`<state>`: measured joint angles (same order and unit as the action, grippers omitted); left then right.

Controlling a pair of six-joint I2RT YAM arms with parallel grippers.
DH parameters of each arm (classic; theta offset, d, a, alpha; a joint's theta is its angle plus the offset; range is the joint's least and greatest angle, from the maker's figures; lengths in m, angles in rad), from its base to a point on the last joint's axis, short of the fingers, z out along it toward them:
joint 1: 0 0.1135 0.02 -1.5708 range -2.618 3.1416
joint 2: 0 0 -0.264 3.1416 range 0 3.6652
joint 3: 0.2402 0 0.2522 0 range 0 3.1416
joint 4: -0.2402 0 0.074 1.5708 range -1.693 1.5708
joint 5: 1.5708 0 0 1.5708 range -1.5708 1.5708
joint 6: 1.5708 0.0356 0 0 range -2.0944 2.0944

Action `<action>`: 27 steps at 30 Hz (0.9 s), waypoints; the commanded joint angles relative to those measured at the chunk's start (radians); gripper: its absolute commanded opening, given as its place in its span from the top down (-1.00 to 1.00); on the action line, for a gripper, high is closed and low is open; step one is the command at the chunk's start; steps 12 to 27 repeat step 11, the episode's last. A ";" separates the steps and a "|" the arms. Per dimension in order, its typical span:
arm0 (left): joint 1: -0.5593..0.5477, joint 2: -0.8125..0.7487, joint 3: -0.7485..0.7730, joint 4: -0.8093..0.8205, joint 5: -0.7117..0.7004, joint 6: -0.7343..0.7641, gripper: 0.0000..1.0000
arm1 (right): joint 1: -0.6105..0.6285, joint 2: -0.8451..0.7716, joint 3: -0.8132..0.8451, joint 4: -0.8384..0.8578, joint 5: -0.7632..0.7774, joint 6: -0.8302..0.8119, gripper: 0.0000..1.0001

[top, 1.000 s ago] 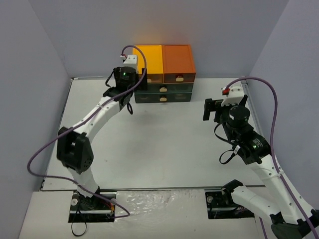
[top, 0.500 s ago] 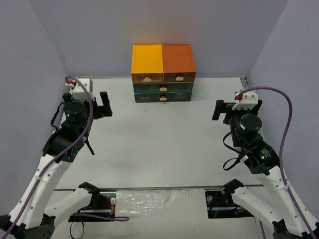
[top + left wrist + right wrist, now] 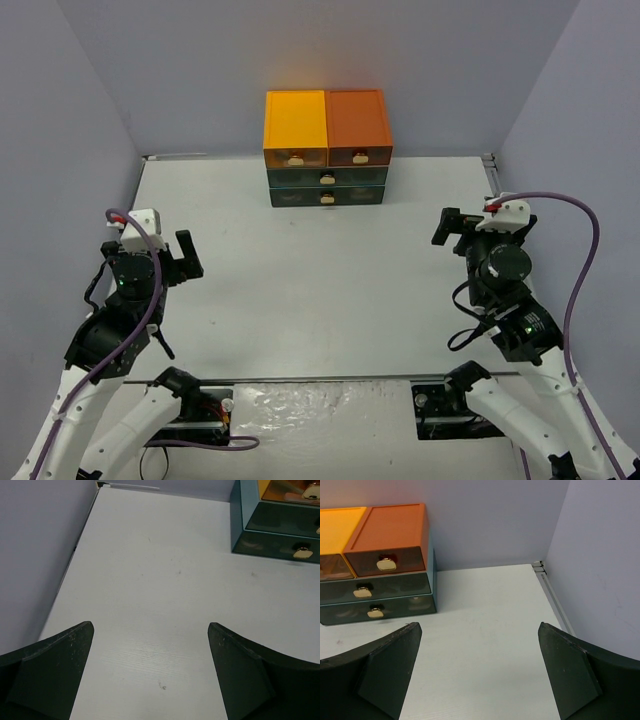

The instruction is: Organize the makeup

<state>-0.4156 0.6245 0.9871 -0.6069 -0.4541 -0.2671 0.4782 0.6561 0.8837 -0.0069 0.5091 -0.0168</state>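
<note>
Top external: left fingers, earlier at drawer box, now well apart.

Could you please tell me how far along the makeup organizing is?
Done, it seems: no makeup shows on the table, and the box has all drawers shut, contents hidden. In hand: nothing; left gripper and right gripper are open and empty. Left: nothing visible.
</note>
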 commanded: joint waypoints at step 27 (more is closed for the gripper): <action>0.008 0.061 0.030 0.062 0.006 -0.041 -0.94 | -0.006 0.012 0.014 0.103 -0.017 0.017 -1.00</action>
